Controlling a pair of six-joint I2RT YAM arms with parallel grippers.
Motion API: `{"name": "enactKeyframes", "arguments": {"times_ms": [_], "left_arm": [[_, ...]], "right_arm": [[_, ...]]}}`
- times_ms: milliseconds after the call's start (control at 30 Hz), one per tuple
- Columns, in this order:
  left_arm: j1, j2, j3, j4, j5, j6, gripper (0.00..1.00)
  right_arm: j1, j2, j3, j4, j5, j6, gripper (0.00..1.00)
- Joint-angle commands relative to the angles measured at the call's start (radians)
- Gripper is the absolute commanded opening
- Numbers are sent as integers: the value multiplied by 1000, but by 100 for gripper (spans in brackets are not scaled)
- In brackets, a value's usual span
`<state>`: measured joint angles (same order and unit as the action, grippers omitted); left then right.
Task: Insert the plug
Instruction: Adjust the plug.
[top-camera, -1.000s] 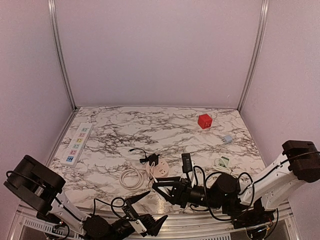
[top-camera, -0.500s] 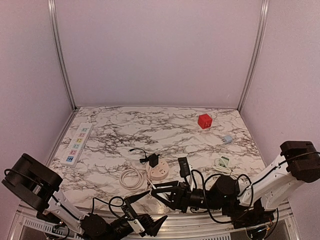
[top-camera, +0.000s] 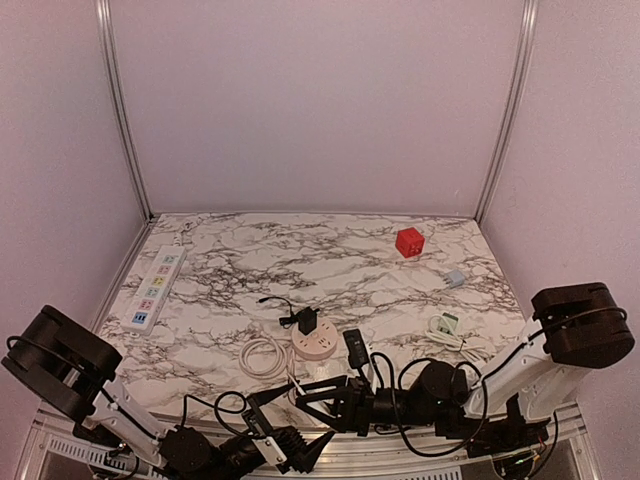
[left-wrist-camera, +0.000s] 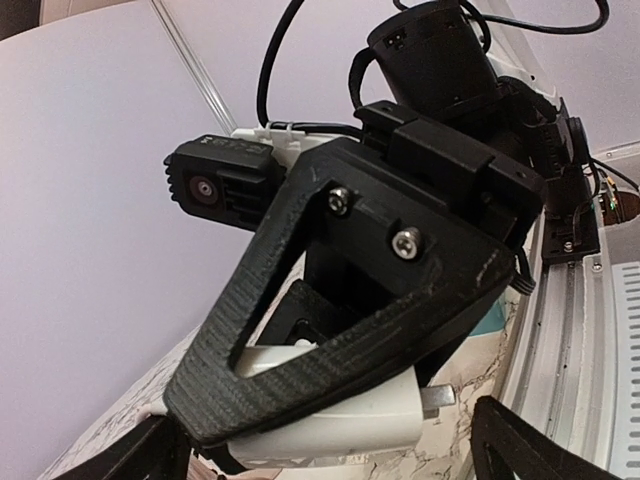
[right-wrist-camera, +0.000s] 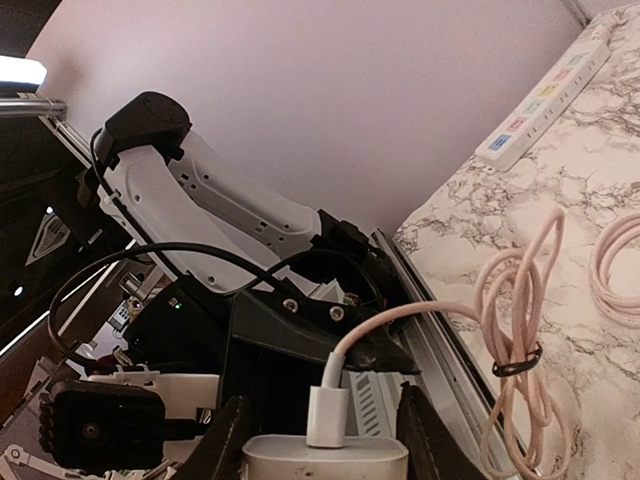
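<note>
At the tabletop's (top-camera: 350, 262) far left a power strip (top-camera: 155, 290) lies unplugged. The left gripper (top-camera: 316, 408) is held at the near edge, jaws spread, nothing gripped. To its right, the white plug (right-wrist-camera: 325, 462) is pinched in the right gripper's (right-wrist-camera: 320, 440) jaws, apart from the round socket (top-camera: 318, 346); insertion is judged still to be done.

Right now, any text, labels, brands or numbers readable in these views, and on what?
No text can be read in any view.
Power strip: coloured patches by its sockets, too small to read.
Small white block: green patch, too blurred to read.
White charger: no print visible.
</note>
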<state>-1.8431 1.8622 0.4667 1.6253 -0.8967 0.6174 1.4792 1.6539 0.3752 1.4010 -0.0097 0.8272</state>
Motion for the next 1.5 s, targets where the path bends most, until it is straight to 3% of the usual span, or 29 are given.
{"name": "enactKeyframes", "arguments": {"times_ms": [0, 467, 667, 900, 1067, 1467], "left_arm": [[-6, 14, 38, 156, -13, 18, 99], [-5, 56, 114, 156, -109, 22, 99], [-2, 10, 94, 155, -171, -7, 99], [9, -7, 88, 156, -209, -10, 98], [13, 15, 113, 155, -262, -2, 93], [62, -92, 10, 155, -307, -137, 88]], "right_arm": [[15, 34, 22, 74, -16, 23, 27], [49, 161, 13, 276, 5, 93, 25], [61, 136, -52, 325, 95, 92, 25], [84, 87, -91, 307, 113, 84, 25], [107, 47, -95, 282, 126, 56, 26], [128, -14, -132, 224, 171, 38, 29]]}}
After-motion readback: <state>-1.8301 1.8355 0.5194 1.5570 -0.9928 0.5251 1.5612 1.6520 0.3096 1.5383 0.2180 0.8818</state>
